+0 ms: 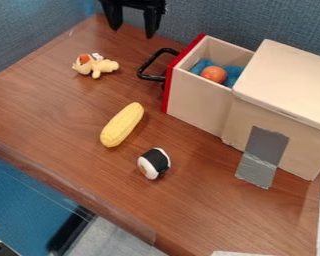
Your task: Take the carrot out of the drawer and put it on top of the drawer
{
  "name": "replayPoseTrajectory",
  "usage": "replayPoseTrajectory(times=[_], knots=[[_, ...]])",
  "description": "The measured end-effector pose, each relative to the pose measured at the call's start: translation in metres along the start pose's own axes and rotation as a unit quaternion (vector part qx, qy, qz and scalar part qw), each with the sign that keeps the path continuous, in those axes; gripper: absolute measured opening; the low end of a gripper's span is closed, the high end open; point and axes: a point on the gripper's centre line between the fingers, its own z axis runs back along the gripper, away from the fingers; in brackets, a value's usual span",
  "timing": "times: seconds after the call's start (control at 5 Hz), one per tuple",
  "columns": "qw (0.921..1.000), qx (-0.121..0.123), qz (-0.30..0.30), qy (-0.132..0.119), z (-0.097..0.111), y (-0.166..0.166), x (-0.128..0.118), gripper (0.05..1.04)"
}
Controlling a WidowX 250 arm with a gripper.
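Pinching the carrot (214,74) across its exposed orange end looks best: it sits inside the open drawer (198,103), likely light, stiff, slightly slick, not fragile, and the tool (132,32) hangs up-left of the drawer in view, released, fingers apart.

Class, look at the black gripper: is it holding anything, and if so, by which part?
Nothing is held. The gripper is open with no object between its fingers; the orange item lies in the drawer.
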Motion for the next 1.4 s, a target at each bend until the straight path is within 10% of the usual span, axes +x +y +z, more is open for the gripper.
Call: replayPoseTrajectory(times=[0.8,1.4], knots=[[0.9943,-0.072,-0.079,-0.009,-0.01,-0.087,0.021,1.0],[0.9879,-0.059,-0.143,0.008,-0.025,-0.127,0.026,0.999]])
